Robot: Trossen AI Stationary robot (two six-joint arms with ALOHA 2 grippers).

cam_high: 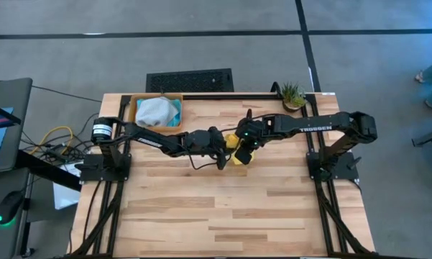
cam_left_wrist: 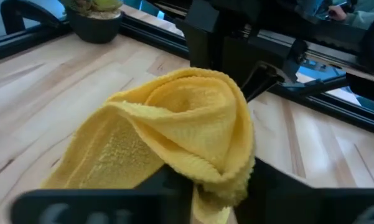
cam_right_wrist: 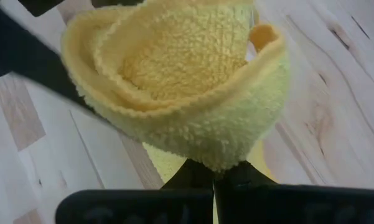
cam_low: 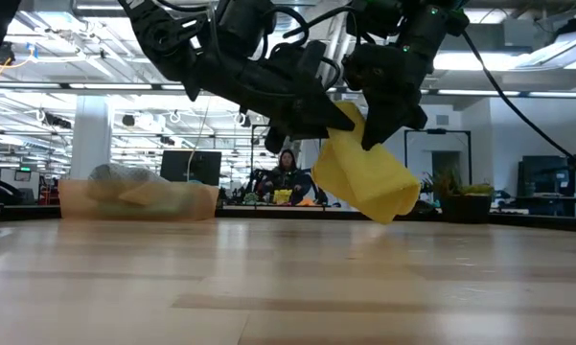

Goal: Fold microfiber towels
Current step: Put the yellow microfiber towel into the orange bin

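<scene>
Fingers (cam_right_wrist: 202, 177) — yellow towel (cam_low: 364, 172) (TROSSEN arm (cam_high: 316, 128))

One yellow towel (cam_high: 239, 152); one tray (cam_high: 136, 101); one potted plant (cam_high: 293, 96); two arms.

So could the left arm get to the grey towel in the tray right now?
Probably not yet. The left gripper sits on the yellow towel, which the right gripper holds shut above the table. The grey towel lies uncovered on top in the orange tray, close behind that arm.
</scene>
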